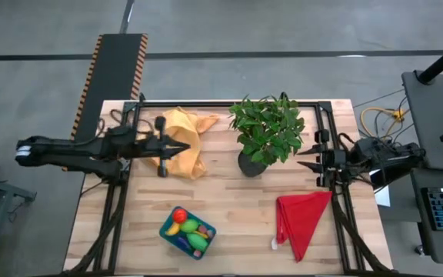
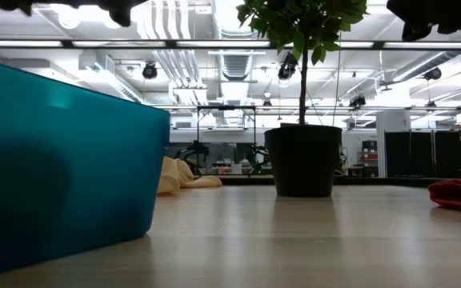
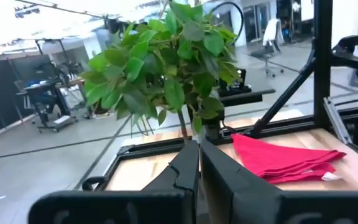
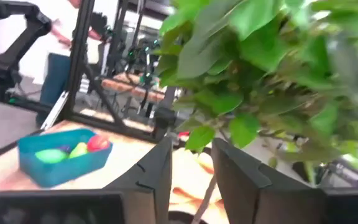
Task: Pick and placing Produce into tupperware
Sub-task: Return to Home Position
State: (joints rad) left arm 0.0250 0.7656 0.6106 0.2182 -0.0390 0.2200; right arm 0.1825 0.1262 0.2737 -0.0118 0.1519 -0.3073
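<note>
The teal tupperware stands near the table's near edge, left of centre, and fills the left of the low view. The produce lies inside it: a red piece, a yellow banana and green pieces. The right wrist view also shows the tupperware with produce in it. My left gripper is shut and hangs in the air over the yellow cloth, pointing toward the plant. My right gripper is open and hovers at the plant's right side, pointing toward it.
A leafy potted plant stands at the table's middle, between the two grippers, with its dark pot on the wood. A crumpled orange-yellow cloth lies left of it. A red-magenta cloth lies toward the near right corner.
</note>
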